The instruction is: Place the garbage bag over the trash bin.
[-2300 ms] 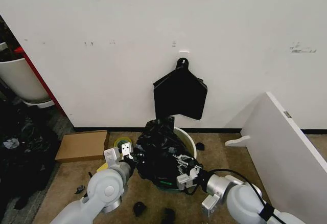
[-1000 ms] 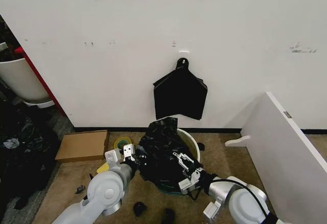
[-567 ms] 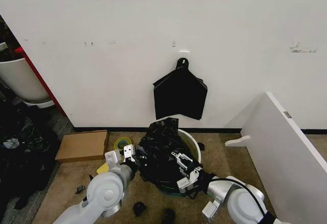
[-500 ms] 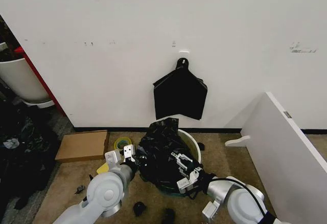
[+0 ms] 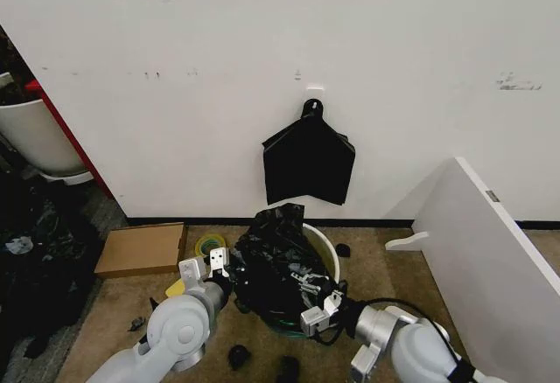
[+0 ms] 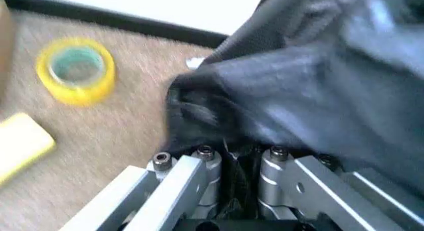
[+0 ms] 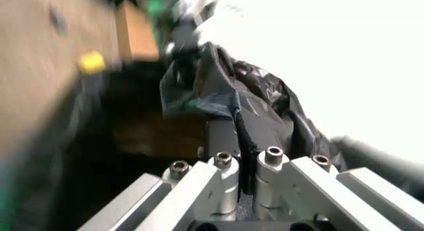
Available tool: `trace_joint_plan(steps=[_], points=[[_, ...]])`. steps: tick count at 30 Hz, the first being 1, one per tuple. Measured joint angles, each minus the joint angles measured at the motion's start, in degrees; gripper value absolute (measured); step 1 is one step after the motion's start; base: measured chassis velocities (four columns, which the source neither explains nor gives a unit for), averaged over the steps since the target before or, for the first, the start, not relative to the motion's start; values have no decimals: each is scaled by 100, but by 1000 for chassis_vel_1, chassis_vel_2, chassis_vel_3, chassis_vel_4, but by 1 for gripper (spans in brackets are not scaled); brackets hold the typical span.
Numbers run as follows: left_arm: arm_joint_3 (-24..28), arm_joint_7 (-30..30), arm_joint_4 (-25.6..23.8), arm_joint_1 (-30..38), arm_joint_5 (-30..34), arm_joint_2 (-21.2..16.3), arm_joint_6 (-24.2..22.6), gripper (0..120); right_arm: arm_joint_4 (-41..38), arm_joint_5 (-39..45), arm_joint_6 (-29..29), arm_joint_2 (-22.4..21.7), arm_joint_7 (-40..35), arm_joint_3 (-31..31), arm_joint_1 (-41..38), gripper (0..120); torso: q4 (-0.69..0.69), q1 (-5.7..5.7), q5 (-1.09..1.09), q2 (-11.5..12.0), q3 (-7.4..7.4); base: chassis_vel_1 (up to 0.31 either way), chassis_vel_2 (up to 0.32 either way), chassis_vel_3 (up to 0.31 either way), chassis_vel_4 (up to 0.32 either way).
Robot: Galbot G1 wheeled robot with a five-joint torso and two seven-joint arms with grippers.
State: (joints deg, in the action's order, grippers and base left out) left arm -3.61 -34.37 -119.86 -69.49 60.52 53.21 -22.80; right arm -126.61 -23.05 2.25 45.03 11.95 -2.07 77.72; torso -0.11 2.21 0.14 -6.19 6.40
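Large glossy black plastic garbage bag (image 5: 276, 261) heaped loosely over the near and left part of the round white plastic trash bin (image 5: 324, 247), standing on brown carpet close to the white wall; bin's far-right rim left bare. Peak of crinkled film rising at the bin's far side, just below a flat black bundle (image 5: 309, 163) hanging from a wall hook.

Left gripper (image 5: 219, 267) pressed against the bag's left edge, fingers (image 6: 198, 164) clamped on a fold of black film, as seen in the left wrist view (image 6: 305, 82). Right gripper (image 5: 313, 300) at the bag's near-right side, held up above the bin, likewise pinching a pleat of the film between nearly closed fingers (image 7: 222, 174); bag film (image 7: 258, 116) stretching away from them.

Yellow roll of tape (image 5: 210, 245) on the carpet left of the bin, near the left gripper; flat brown cardboard box (image 5: 142, 248) farther left. White board (image 5: 490, 261) leaning at the right.
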Motion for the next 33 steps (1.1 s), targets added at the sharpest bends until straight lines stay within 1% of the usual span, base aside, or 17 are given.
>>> trace_joint_plan(steps=[1, 2, 4, 5, 6, 8, 10, 11, 13, 17, 21, 25, 27, 33], points=[[2, 105, 21, -21, -243, -30, 56, 4, -197, 689, -261, -63, -18, -38, 50, 0, 0, 0, 0, 0, 0, 0, 0, 0, 0], [3, 151, 29, -30, -340, -41, 84, 4, -302, 1034, -420, -87, -41, -61, 67, 0, 0, 0, 0, 0, 0, 0, 0, 0, 0], [9, 349, 58, -67, -705, -83, 207, 4, -574, 2135, -878, -122, -195, -138, 64, 0, 0, 0, 0, 0, 0, 0, 0, 0, 0], [13, 407, 64, -79, -814, -95, 240, 4, -643, 2479, -998, -123, -267, -162, 42, 0, 0, 0, 0, 0, 0, 0, 0, 0, 0], [13, 407, 64, -79, -814, -95, 240, 4, -643, 2479, -998, -123, -267, -162, 42, 0, 0, 0, 0, 0, 0, 0, 0, 0, 0], [53, 753, 104, -159, -1426, -139, 444, 4, -935, 4450, -1625, -41, -800, -292, -194, 0, 1, 0, 0, 0, 0, 0, 0, 0, 0], [66, 925, 126, -211, -1734, -144, 557, 4, -986, 5424, -1922, 41, -1105, -370, -331, 0, 1, 0, 0, 0, 0, 0, 0, 0, 0], [70, 992, 138, -232, -1862, -146, 607, 4, -969, 5733, -2006, 76, -1208, -399, -370, 0, 1, 0, 0, 0, 0, 0, 0, 0, 0], [77, 1136, 161, -278, -2101, -163, 741, 4, -850, 6119, -2098, 130, -1356, -447, -409, 0, 1, 0, 0, 0, 0, 0, 0, 0, 0], [84, 1324, 174, -317, -2332, -204, 922, 4, -603, 6430, -2132, 227, -1500, -469, -451, 0, 0, 0, 0, 0, 0, 0, 0, 0, 0], [94, 1573, 182, -341, -2582, -275, 1063, 4, -160, 6506, -2124, 420, -1711, -472, -563, 0, 0, 0, 0, 0, 0, 0, 0, 0, 0], [123, 1751, 183, -364, -2787, -344, 1143, 4, 112, 6505, -2072, 534, -1842, -477, -643, 0, 0, 0, 1, 0, 0, 0, 0, 0, 0], [143, 1905, 197, -415, -3047, -394, 1216, 4, 264, 6567, -2021, 625, -2014, -491, -737, 0, 0, 0, 1, 0, 0, 0, 0, 0, 0], [145, 2149, 205, -525, -3423, -477, 1269, 4, 453, 6730, -2016, 671, -2222, -504, -900, 0, 1, 0, 0, 0, 0, 0, 0, 0, 0]])
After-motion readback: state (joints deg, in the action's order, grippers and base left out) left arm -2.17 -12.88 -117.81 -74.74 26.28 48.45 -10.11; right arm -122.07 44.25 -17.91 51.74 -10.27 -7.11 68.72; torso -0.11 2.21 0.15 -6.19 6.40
